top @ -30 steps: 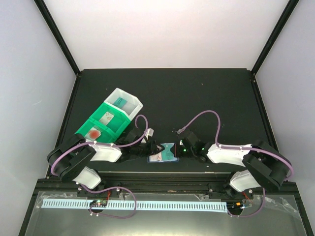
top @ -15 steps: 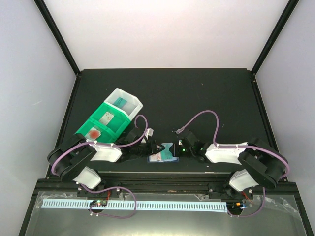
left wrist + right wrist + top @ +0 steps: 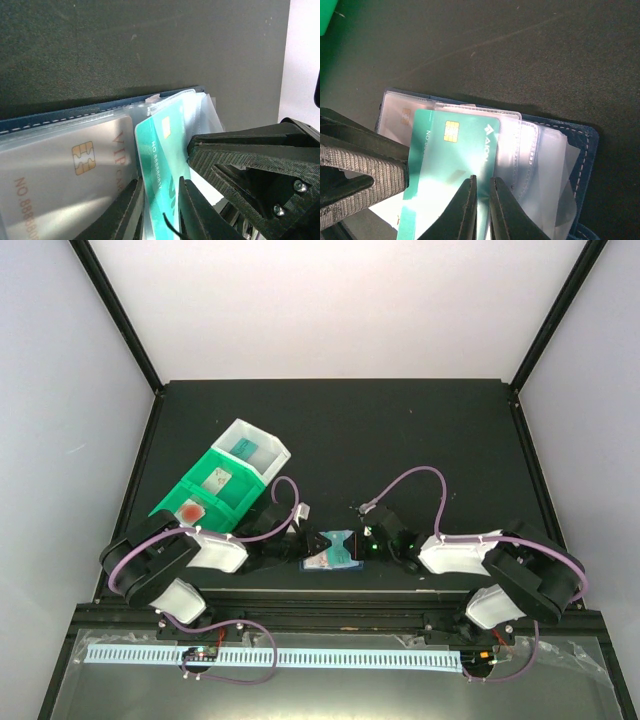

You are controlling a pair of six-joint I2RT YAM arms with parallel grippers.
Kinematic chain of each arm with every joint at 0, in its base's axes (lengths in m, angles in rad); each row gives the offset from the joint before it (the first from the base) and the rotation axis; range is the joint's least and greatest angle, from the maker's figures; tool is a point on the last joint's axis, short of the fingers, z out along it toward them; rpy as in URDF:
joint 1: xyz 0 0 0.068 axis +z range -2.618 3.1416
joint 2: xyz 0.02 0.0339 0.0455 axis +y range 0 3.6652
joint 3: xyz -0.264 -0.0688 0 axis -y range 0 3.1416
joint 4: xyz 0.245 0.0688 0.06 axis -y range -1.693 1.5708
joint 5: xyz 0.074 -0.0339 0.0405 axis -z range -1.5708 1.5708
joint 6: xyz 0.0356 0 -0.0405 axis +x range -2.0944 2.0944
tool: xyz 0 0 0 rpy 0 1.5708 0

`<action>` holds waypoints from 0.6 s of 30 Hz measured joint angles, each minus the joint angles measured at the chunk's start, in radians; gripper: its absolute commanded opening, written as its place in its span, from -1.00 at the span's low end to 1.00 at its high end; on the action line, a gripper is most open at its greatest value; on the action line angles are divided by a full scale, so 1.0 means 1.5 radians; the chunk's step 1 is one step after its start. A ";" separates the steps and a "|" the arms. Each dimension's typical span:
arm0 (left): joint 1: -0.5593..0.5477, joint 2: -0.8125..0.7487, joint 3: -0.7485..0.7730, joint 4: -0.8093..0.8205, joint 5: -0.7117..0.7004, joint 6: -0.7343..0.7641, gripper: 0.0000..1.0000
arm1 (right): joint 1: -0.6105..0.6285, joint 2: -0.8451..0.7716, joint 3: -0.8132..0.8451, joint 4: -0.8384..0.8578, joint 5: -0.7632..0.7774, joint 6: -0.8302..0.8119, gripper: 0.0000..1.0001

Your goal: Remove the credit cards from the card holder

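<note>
Drawing the green card (image 3: 450, 150) away from the card holder (image 3: 335, 552) is the step I judge to be in hand. It wants a straight pull along the card's long side, so the clear plastic sleeves (image 3: 535, 165) do not lift with it. I would pin the holder flat with one hand while the other draws, and go slowly. The card looks slick and thin, and a skewed pull could catch a corner or drag the whole holder over the counter (image 3: 420, 440). A grey chip card (image 3: 75, 160) marked VIP sits in the pocket beside it and would come next.

The holder lies open near the counter's front edge, between the two hands, with the green and white bins (image 3: 220, 485) apart to the left. The green card lies askew over the sleeves with its chip end showing.

My left hand (image 3: 160, 182) is a little open, its fingers on either side of a strip of the green card's face. I cannot tell whether they press on it. My right hand (image 3: 482, 182) has its fingers drawn almost together, with only a thin slit between them, and its tips over the card's near end. Whether it truly pinches the card I cannot tell from here.
</note>
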 measured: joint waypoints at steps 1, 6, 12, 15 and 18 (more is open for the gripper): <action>-0.001 0.000 0.000 0.001 0.000 -0.001 -0.70 | 0.000 0.000 -0.002 0.004 0.000 0.000 -0.76; -0.001 0.003 0.000 0.003 -0.003 -0.004 -0.97 | 0.000 0.000 -0.006 0.012 -0.001 0.000 -0.76; -0.001 0.003 0.000 0.007 -0.003 -0.004 -0.97 | 0.000 0.000 -0.008 0.015 -0.001 0.000 -0.76; -0.001 -0.002 -0.004 0.008 -0.004 -0.004 -0.97 | 0.000 0.000 -0.008 0.016 -0.001 0.000 -0.76; -0.001 -0.018 -0.010 0.005 -0.008 -0.004 -0.97 | 0.000 0.000 -0.008 0.016 -0.001 0.000 -0.76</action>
